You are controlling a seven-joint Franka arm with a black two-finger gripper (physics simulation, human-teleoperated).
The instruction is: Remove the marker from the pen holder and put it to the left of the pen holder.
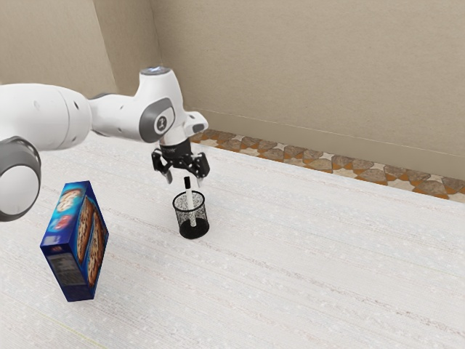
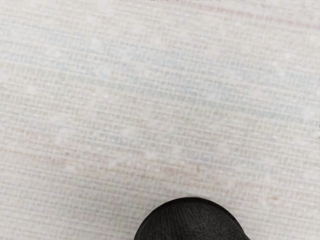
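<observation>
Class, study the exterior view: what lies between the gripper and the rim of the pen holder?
The marker's upper part, black at its end, rises above the pen holder toward the gripper, as the exterior view shows.

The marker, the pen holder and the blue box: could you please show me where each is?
Marker (image 1: 189, 200), exterior view: its white body.
Pen holder (image 1: 194, 230), exterior view: its dark lower part.
Blue box (image 1: 90, 247), exterior view: side with cookie pictures.

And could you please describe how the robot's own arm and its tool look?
The smooth, rounded white robot arm has dark grey covers at its joints, one with a small round marking. Its two-fingered tool is black, with angular, linked parts and paler grey fingertips.
</observation>
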